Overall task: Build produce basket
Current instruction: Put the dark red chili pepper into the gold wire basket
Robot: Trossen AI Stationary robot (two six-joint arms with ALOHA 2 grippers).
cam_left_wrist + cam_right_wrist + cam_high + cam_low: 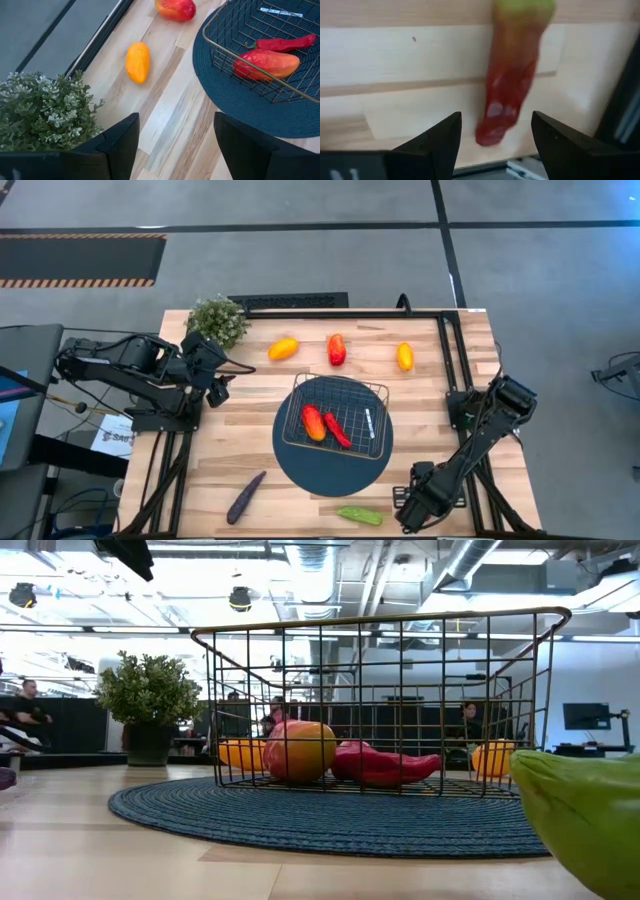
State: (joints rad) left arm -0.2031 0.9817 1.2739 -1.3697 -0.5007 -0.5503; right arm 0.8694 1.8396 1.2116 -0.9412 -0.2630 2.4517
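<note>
Two pieces of produce already lie inside the shallow silvery wire-mesh basket [336, 416], which sits on a round dark-blue woven mat [300, 465]: a plump red-orange pepper [313, 422] and a slim red chilli [337, 430] beside it, both with their long axes running diagonally across the basket floor.

Still loose on the light wooden table [240, 430] are an orange pepper [284, 348], a red-orange pepper [337, 349] and a yellow-orange pepper [404, 356] in a row along the far side, plus a dark purple vegetable [246, 496] and a green pepper [359, 515] near the front edge.

The left gripper [172, 145] hangs near the bushy green potted plant [217, 320], fingers spread with nothing between them; the orange pepper lies ahead of it, long axis pointing roughly away from the gripper.

The right gripper [495, 140] is moving at the front right corner, fingers likewise apart, over what may be a blurred red-and-green pepper [510, 85].

These pieces look light, smooth-skinned and rounded, so I judge they could roll or squirt out; pinching across the widest midsection, square to the long axis, seems safest.
</note>
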